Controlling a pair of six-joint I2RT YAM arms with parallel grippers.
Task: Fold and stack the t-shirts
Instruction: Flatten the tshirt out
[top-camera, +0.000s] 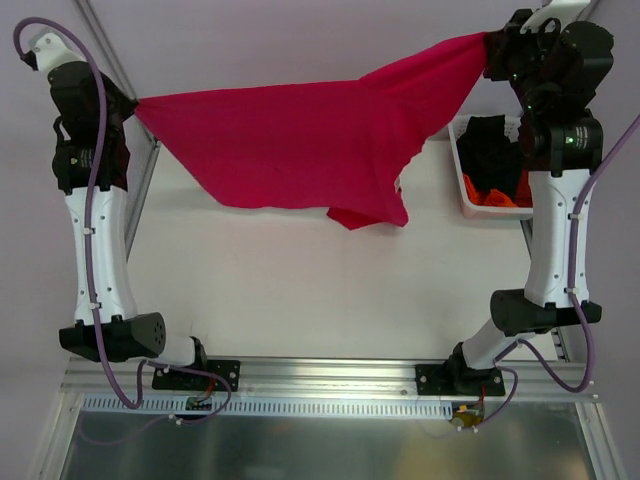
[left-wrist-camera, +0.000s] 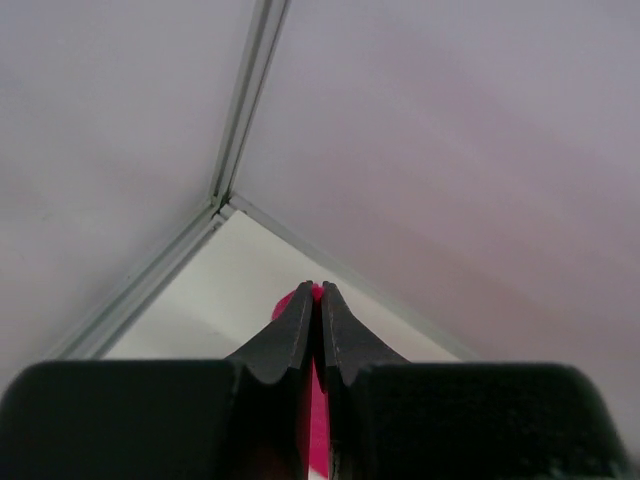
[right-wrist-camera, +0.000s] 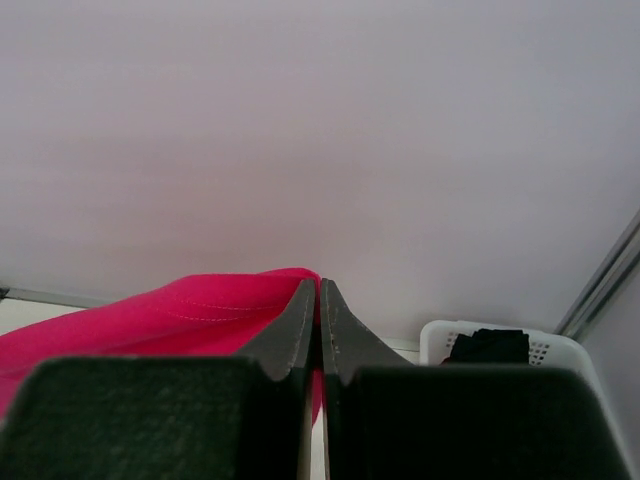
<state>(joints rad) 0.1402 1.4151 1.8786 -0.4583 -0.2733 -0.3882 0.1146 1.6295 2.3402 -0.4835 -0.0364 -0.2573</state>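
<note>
Crimson t-shirt (top-camera: 300, 150): unfolded, stretched in the air left of the white basket (top-camera: 460, 175), above the counter (top-camera: 300, 290).
Left tool (top-camera: 125, 105): pinched tight on the shirt corner farthest from the basket.
Right tool (top-camera: 490, 55): pinched tight on the corner just behind the basket.
Progress: early, I judge. Nothing is folded or stacked, and the black shirt (top-camera: 490, 140) and orange-red shirt (top-camera: 495, 197) wait in the basket.
Top view only: the shirt's full spread and sagging hem.
Wrist views only: cloth nipped between closed jaws.
</note>
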